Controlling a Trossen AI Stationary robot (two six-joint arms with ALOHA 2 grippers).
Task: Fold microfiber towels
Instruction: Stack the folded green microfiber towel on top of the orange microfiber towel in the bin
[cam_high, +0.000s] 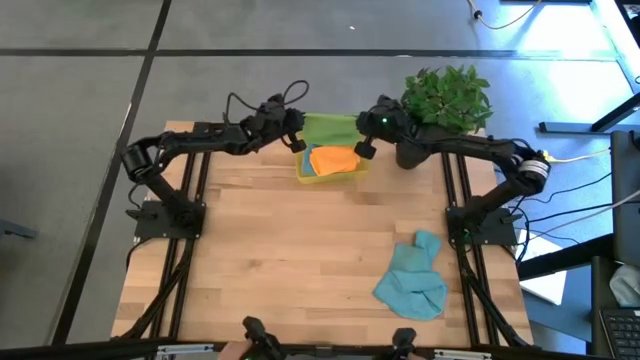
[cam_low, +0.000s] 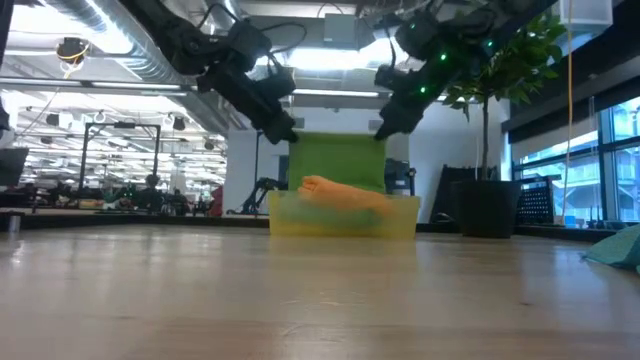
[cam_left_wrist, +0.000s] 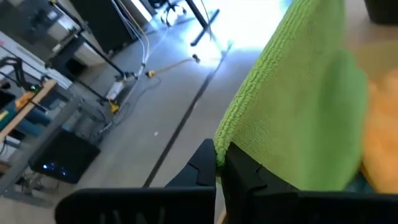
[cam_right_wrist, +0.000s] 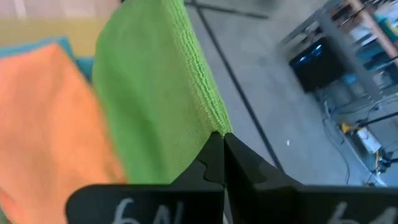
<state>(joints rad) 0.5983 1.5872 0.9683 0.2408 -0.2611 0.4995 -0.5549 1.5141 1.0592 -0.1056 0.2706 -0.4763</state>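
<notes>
Both grippers, left (cam_low: 284, 131) and right (cam_low: 384, 127), clench the top corners of the soft green microfibre towel (cam_low: 337, 160), hanging it above the translucent yellow plastic bin (cam_low: 345, 217) at the surface's (cam_high: 290, 240) far edge. In front of the bin the surface lies bare; "6A" is written on the right gripper

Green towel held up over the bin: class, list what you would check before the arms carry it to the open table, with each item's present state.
1. Left gripper shut on green towel corner: ok.
2. Right gripper shut on the other corner: ok.
3. Towel hangs flat between them: ok.
4. Bottom edge clear of yellow bin: not ok, it reaches behind the orange towel.
5. Teal towel away from table centre: ok.
</notes>
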